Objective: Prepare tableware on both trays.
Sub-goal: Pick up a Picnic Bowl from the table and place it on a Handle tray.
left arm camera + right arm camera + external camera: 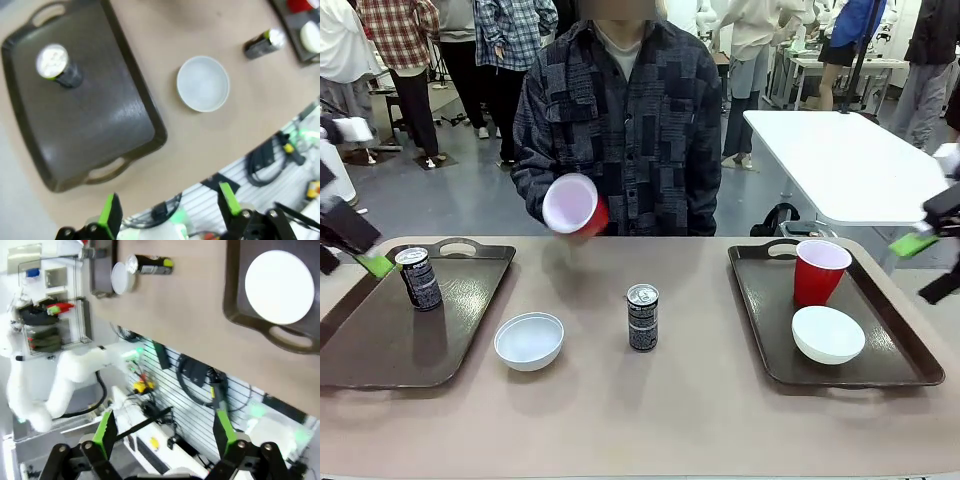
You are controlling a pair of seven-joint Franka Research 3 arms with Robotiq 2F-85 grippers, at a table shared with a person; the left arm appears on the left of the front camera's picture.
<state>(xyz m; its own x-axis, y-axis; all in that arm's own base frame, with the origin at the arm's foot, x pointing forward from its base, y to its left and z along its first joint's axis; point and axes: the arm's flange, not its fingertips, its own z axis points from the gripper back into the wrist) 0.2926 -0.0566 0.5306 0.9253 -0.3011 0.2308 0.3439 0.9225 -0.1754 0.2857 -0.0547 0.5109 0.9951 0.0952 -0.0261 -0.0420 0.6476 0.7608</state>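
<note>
Left gripper [169,205], jaws apart, is hovering near the left tray [380,350]; white bowl [529,341] is sitting on the table [640,420] just beside it. Likely best: pinching bowl rim from above.

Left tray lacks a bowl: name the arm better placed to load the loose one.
Left. The white bowl lies beside the left tray, near the open left hand; the right hand hangs beyond the right tray.

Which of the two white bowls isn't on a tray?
The bowl on the bare table beside the left tray; the other bowl sits inside the right tray.
</note>
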